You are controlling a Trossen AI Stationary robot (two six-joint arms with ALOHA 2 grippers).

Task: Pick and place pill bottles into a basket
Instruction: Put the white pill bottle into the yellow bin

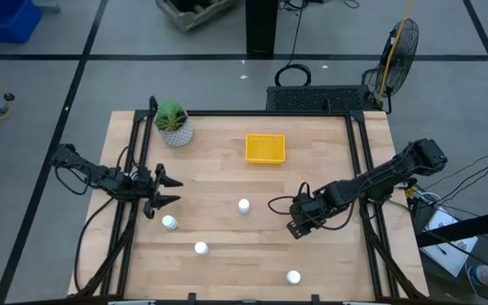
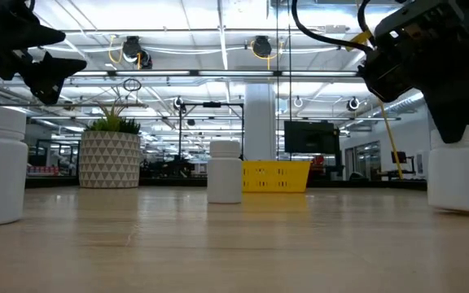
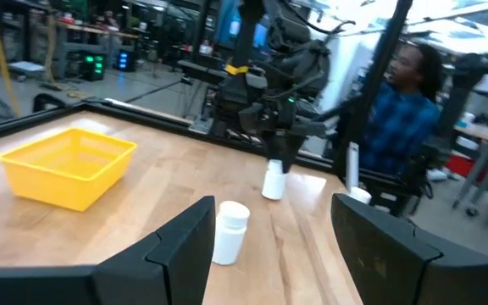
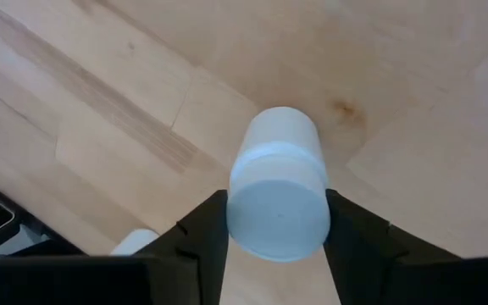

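Observation:
Four small white pill bottles stand on the wooden table: one in the middle (image 1: 244,205), two near the left front (image 1: 169,223) (image 1: 201,248), one near the front edge (image 1: 293,276). My right gripper (image 1: 299,222) is at the table's right middle, shut on a fifth bottle (image 4: 278,182), which also shows in the low view (image 2: 460,175). The yellow basket (image 1: 265,148) sits toward the far edge. My left gripper (image 1: 163,191) is open and empty above the table's left side; the middle bottle (image 3: 229,230) stands ahead of it. My right gripper pinches the bottle at its cap end (image 4: 276,212) between its two fingers (image 4: 203,233), one on each side. The fingers come from above, pointing down. The bottle stays about upright below them (image 2: 460,175); whether its base is on the table or just clear of it, I cannot tell.
A white pot with a green plant (image 1: 174,125) stands at the far left corner. Black rails (image 1: 363,161) run along the table's left and right sides. A person in a blue shirt (image 3: 405,110) is beyond the table's right side.

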